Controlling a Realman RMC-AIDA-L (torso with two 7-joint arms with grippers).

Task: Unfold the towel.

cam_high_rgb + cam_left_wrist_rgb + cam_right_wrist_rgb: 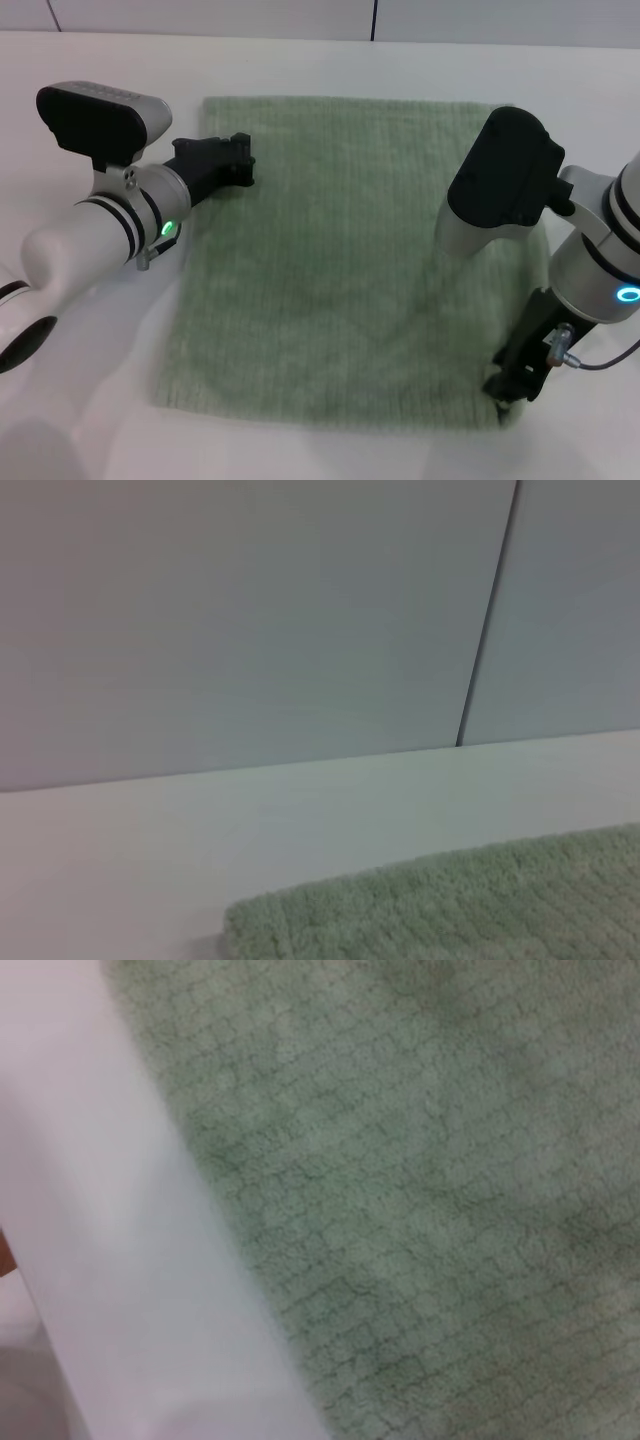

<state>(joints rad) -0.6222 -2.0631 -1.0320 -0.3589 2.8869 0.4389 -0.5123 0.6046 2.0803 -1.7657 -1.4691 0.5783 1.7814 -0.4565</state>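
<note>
The towel [350, 260] is a pale sage-green terry cloth that lies spread flat on the white table, roughly square. My left gripper [238, 162] lies low over the towel's far left corner, pointing toward the cloth. My right gripper [518, 380] points down at the towel's near right corner, right at its edge. The left wrist view shows a towel edge [450, 905] on the table in front of a wall. The right wrist view shows the towel's ribbed surface [430, 1210] close up, with its edge beside bare table.
The white table [90, 420] surrounds the towel on all sides. A pale wall [250, 620] with a dark vertical seam [487, 620] rises behind the table's far edge. My right arm's bulky black and white link [500, 180] hangs over the towel's right part.
</note>
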